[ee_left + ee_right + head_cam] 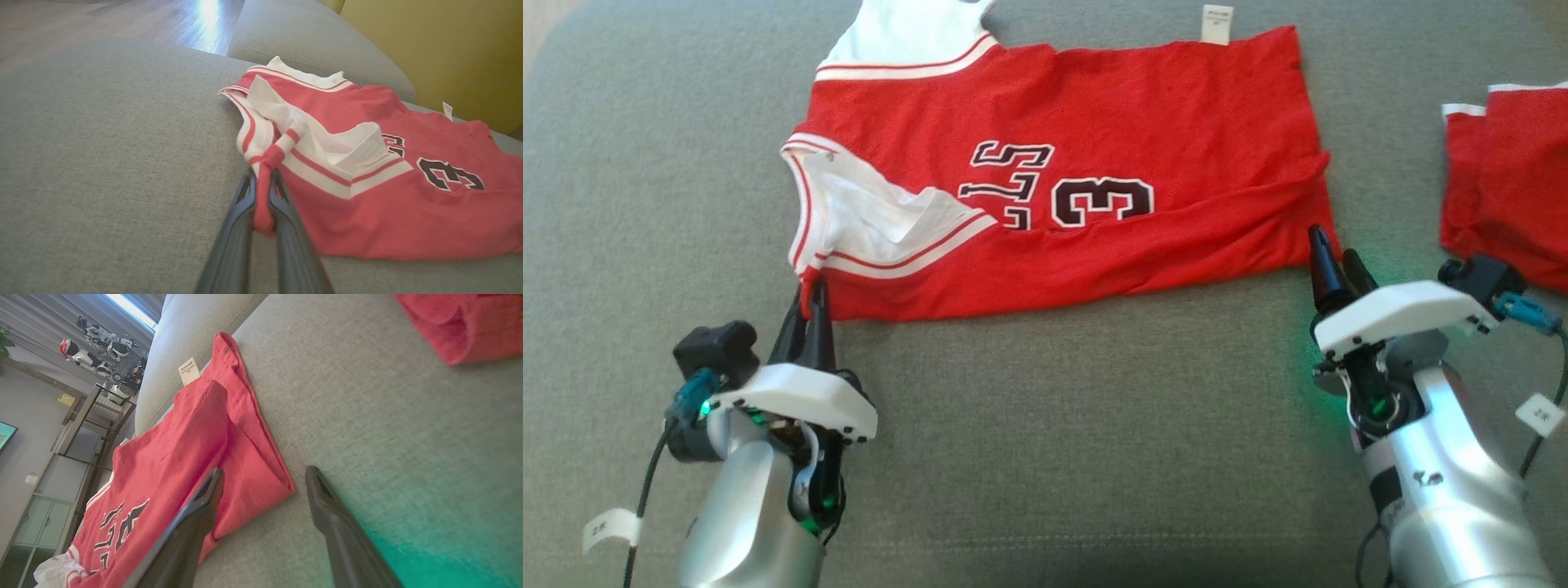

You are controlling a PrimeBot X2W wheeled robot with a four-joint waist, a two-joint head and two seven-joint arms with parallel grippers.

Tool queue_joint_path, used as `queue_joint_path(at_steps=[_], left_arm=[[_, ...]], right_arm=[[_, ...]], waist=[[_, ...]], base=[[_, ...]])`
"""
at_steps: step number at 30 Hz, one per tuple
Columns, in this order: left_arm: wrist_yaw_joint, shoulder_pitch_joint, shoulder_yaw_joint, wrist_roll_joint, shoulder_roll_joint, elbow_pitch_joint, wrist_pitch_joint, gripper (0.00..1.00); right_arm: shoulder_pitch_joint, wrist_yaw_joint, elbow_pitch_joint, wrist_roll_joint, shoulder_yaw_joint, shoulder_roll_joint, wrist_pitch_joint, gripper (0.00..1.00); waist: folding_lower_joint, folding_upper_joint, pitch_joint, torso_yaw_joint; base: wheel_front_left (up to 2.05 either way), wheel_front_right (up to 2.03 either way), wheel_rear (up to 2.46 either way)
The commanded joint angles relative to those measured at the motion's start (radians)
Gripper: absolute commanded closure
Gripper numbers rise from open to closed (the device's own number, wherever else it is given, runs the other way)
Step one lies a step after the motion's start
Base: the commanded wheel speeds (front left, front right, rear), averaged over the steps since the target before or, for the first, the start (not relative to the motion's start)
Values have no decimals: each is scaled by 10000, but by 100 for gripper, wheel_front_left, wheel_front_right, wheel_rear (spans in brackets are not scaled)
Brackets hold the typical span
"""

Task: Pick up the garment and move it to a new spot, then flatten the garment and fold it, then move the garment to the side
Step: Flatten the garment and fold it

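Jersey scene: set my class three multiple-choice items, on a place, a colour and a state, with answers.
1. Where does the left end effector grip the jersey? A care label; B shoulder strap; C printed number.
2. The jersey's trim is: A blue; B yellow; C white.
3. The right end effector is: A open; B shut on hem; C shut on label.
Answers: 1 B, the strap sits pinched between its jaws; 2 C, white bands edge the red; 3 A, its jaws stand apart.

the jersey label is unreadable (too small), and a second red garment runs off the right edge.
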Motion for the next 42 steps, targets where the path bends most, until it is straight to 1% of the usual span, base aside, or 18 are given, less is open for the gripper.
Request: queue_joint_path(at_steps=[1, 5, 8, 9, 10, 11, 17, 21, 26, 31, 35, 37, 42], left_arm=[[-7, -282, 226, 104, 130, -351, -60, 100], [-54, -283, 197, 193, 73, -375, -60, 100], [-71, -272, 211, 247, 43, -368, -60, 100], [-77, -272, 220, 262, 35, -358, -60, 100], [-80, -274, 231, 277, 27, -345, -60, 100], [-84, -275, 244, 293, 21, -332, -60, 100], [-68, -232, 412, 372, 2, -220, -60, 100], [-109, -90, 600, 409, 62, -163, -60, 100], [-190, 278, 780, 438, 111, -168, -60, 100], [-327, 854, 831, 431, 161, -134, -60, 100], [-534, 1431, 629, 410, 197, 28, 33, 100], [-631, 1744, 484, 418, 215, 61, 176, 100], [-682, 2160, 367, 386, 286, -14, 399, 100]], right_arm=[[-244, 35, -168, 83, 296, 74, -73, 0], [-518, 35, 124, 788, 629, 74, -111, 0], [-649, 35, 381, 831, 825, 75, -256, 0], [-687, 35, 455, 829, 901, 75, -271, 5], [-721, 35, 520, 787, 990, 75, -296, 60], [-748, 35, 579, 682, 1077, 74, -381, 100], [-753, 35, 1048, 102, 1215, -239, -939, 100], [-581, 35, 1182, 25, 1100, -444, -1107, 100], [-90, 35, 1010, 83, 1016, -674, -1073, 100], [622, 35, 687, 83, 841, -874, -881, 100], [1347, 35, 351, -54, 777, -895, -357, 100], [1727, 35, 142, -218, 708, -918, -100, 100], [2340, 35, -332, -815, 327, -913, 146, 100]], waist=[[0, -1, 69, 76], [0, -1, 119, 185], [0, -1, 135, 226], [0, -1, 134, 236], [0, -1, 130, 240], [0, -1, 120, 241], [0, -1, -69, 163], [0, -1, -330, 58], [0, -1, -745, -54], [0, -1, -1175, -145], [0, -1, -1421, -253], [0, -1, -1498, -311], [0, -1, -1555, -371]], base=[[0, 0, 0], [0, 0, 0], [0, 0, 0], [0, 0, 0], [0, 0, 0], [0, 0, 0], [0, 0, 0], [0, 0, 0], [0, 0, 0], [0, 0, 0], [0, 0, 0], [0, 0, 0], [0, 0, 0]])
